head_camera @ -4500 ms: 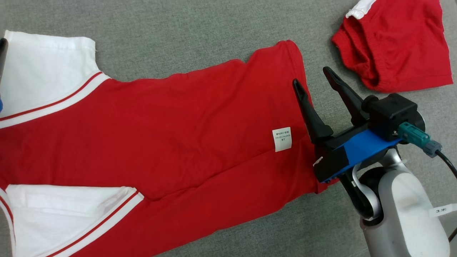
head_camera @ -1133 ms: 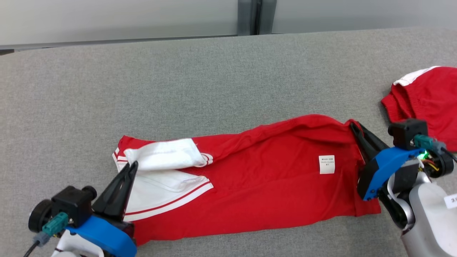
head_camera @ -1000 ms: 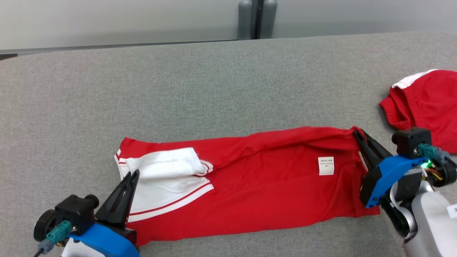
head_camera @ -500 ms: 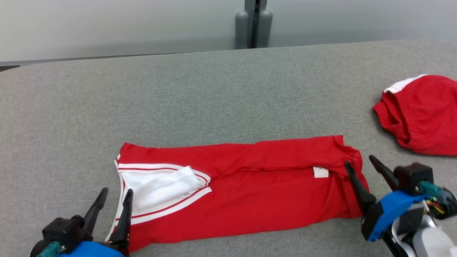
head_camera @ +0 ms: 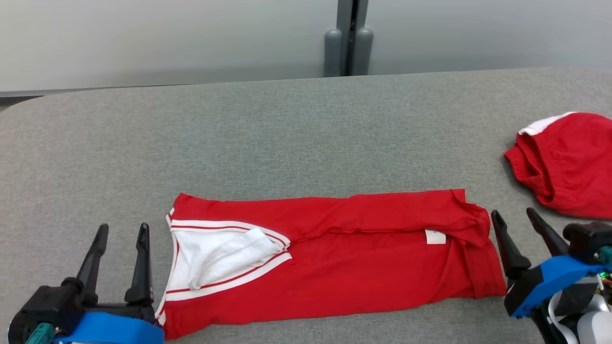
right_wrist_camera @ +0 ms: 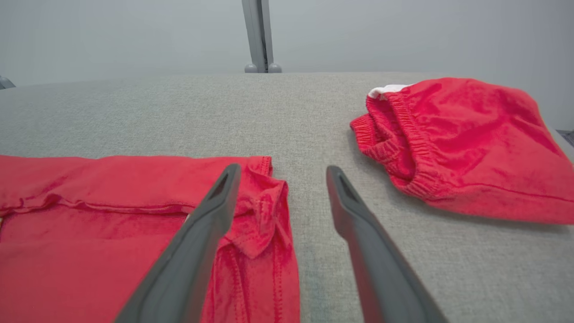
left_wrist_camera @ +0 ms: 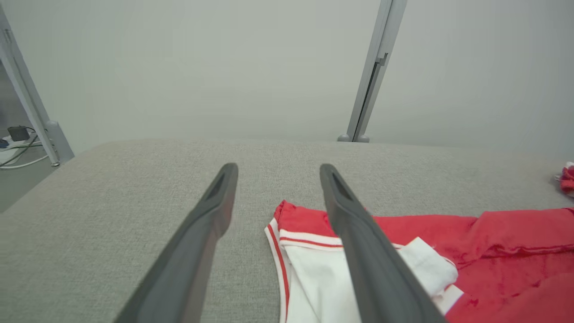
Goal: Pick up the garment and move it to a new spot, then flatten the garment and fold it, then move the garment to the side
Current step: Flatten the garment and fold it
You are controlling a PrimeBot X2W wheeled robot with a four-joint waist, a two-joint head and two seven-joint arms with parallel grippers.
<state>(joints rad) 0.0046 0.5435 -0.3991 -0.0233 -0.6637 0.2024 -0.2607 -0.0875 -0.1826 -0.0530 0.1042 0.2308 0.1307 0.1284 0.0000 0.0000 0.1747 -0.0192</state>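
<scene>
The garment (head_camera: 334,258) is a red shirt with white, red-striped sleeves, lying folded into a long strip across the grey table (head_camera: 267,138). Its white sleeve end (left_wrist_camera: 314,273) faces my left gripper (head_camera: 122,230), which stands open just left of it with nothing between its fingers. My right gripper (head_camera: 515,215) is open too, just beyond the shirt's red hem end (right_wrist_camera: 264,211), clear of the cloth. A small white label (head_camera: 435,236) shows near the hem.
A second red garment (head_camera: 569,162) with an elastic band and a white edge lies bunched at the table's right side (right_wrist_camera: 448,143). A grey wall and a vertical post (head_camera: 349,38) stand behind the table's far edge.
Both grippers went from shut on the shirt's ends to open and drew back off the cloth. The far half now lies folded over. The head view has shifted, showing more wall.
</scene>
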